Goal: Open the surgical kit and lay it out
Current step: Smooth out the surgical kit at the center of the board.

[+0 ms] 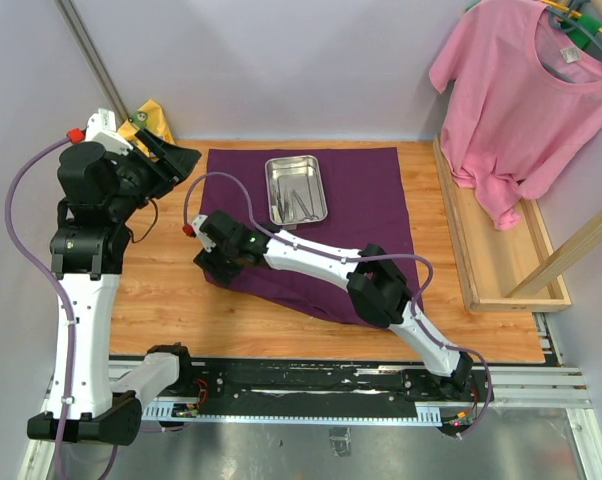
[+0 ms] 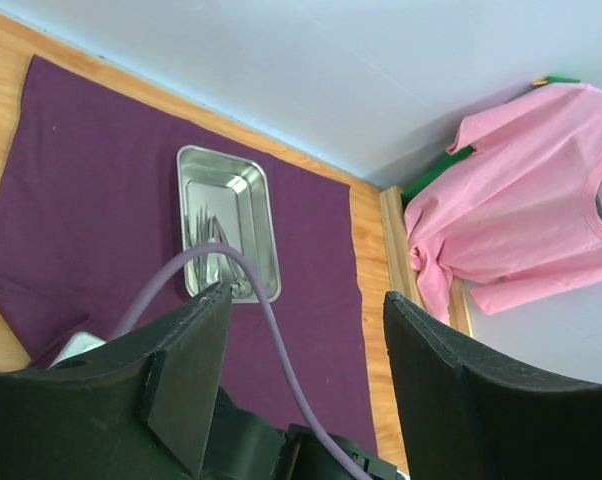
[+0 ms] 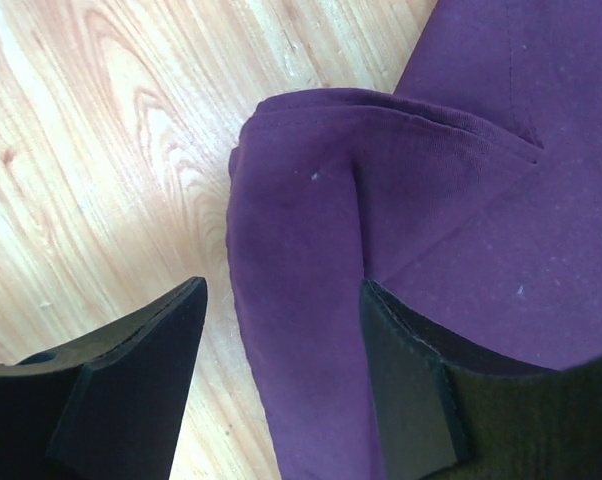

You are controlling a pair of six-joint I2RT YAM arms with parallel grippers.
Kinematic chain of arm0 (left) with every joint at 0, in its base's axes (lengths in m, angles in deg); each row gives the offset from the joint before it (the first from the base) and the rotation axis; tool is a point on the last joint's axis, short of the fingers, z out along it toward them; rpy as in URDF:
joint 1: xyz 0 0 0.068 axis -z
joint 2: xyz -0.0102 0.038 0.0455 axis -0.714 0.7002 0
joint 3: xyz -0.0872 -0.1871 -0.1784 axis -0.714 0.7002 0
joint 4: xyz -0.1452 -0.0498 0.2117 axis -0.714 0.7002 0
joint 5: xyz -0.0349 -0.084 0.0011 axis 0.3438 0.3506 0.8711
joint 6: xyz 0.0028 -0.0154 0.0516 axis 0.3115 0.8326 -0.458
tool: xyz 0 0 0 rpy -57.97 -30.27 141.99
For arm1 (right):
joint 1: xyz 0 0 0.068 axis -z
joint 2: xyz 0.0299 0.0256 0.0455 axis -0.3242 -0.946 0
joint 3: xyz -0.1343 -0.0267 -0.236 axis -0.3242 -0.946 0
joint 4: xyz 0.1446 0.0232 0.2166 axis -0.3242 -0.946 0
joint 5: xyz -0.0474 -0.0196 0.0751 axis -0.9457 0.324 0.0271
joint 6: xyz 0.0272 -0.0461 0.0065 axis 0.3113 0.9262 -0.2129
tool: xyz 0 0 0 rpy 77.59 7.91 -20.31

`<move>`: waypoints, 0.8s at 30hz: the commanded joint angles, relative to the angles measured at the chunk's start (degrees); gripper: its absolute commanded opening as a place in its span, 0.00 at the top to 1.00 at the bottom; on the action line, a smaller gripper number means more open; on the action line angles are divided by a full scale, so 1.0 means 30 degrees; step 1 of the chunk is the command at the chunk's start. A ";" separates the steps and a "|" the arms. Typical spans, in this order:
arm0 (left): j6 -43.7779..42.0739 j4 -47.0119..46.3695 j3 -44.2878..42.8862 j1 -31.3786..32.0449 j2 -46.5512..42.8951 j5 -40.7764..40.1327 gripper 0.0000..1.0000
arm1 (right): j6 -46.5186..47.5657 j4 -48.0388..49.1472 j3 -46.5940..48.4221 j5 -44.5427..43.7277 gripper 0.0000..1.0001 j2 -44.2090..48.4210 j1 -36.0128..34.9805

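— Black right gripper: jaws spread, one finger over the wood table, the other over the cloth. A folded corner of the cloth sits in the gap.
— Gripping it?
— No, nothing pinched. Can't tell if the tips touch the fabric.
— Which corner?
— Near-left, per the top view. The right arm lies across the cloth's near edge to reach it.
— Left side?
— Left gripper is raised off the table, just left of the cloth's far-left corner. Jaws wide apart, holding nothing. A purple cable runs through its wrist view.
— Kit?
— Cloth is dark purple and spread flat apart from that folded corner. Steel tray sits on its far half, left of centre, long side running away from the arms. Slim metal instruments lie inside, bunched toward the near end. Can't separate forceps from scissors at this size.
— Anything else around?
— Yellow rag by the wall behind the left gripper. Pink T-shirt hangs far right over a wooden rack, well apart from the cloth.
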 commanded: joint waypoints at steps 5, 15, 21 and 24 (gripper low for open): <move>-0.0090 -0.0662 0.0708 -0.0047 0.0176 0.0729 0.34 | 0.0580 -0.1261 0.1937 -0.0612 0.35 -0.1590 -0.0253; -0.0033 -0.1245 0.1233 -0.0047 0.0309 0.0802 0.35 | 0.0492 -0.1378 0.2564 -0.0081 0.44 -0.2592 -0.0266; -0.0054 -0.1466 0.1535 -0.0047 0.0336 0.0757 0.36 | 0.0496 -0.1363 0.2719 0.0196 0.65 -0.2767 -0.0257; -0.0062 -0.1544 0.1707 -0.0047 0.0340 0.0781 0.36 | 0.0370 -0.1332 0.2680 0.0444 0.79 -0.2677 -0.0227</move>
